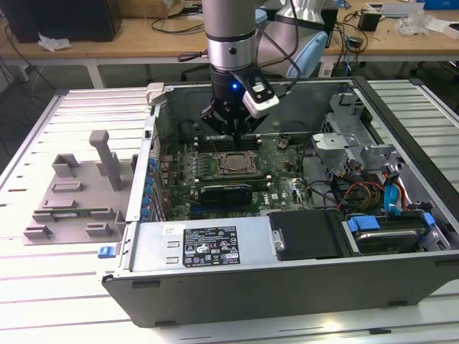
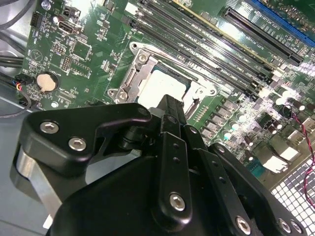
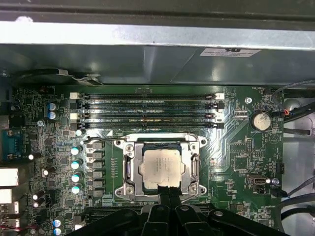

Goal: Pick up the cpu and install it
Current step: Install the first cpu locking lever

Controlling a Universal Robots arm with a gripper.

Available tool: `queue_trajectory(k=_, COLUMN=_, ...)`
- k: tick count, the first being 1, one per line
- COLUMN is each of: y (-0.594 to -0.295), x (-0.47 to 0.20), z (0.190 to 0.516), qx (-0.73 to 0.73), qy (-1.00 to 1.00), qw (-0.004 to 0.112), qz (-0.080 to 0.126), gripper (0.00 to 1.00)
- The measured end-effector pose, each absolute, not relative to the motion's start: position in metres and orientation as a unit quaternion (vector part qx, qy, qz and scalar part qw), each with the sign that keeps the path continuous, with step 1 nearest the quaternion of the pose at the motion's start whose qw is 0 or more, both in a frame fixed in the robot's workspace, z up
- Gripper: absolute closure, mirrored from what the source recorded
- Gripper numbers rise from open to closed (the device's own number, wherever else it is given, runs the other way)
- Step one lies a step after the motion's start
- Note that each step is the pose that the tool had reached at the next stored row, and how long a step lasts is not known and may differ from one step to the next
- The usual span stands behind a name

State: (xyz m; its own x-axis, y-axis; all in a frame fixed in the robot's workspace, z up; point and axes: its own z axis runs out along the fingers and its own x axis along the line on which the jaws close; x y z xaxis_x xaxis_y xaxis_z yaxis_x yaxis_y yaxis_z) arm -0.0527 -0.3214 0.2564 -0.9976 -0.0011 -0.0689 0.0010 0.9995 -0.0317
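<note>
The cpu [image 3: 162, 167] is a small silver square lying flat inside the metal socket frame [image 3: 129, 167] on the green motherboard [image 3: 236, 147]. It also shows in the second wrist view as a pale square [image 2: 165, 86], and in the exterior view [image 1: 233, 163] inside the open computer case [image 1: 287, 287]. My gripper [image 1: 233, 132] hangs just above the socket. Its black fingers [image 3: 168, 191] are shut together with nothing between them, tips over the cpu's edge. In the second wrist view the gripper [image 2: 170, 101] covers part of the cpu.
Empty memory slots [image 3: 147, 105] run beside the socket. A black expansion card [image 1: 226, 192] lies just in front of it, then the power supply [image 1: 208, 244]. Cables [image 1: 358, 193] and a drive [image 1: 387, 233] fill the case's right. A grey fixture [image 1: 79, 193] sits at the exterior view's left.
</note>
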Motion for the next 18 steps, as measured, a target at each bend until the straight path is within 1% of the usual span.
queue_trajectory(k=5, y=-0.321, x=-0.054, z=0.256, qx=0.000, qy=0.999, qw=0.035, qz=-0.016, gripper=0.89)
queue_trajectory(k=18, y=-0.320, x=-0.097, z=0.256, qx=0.000, qy=0.999, qw=0.034, qz=-0.016, gripper=0.89)
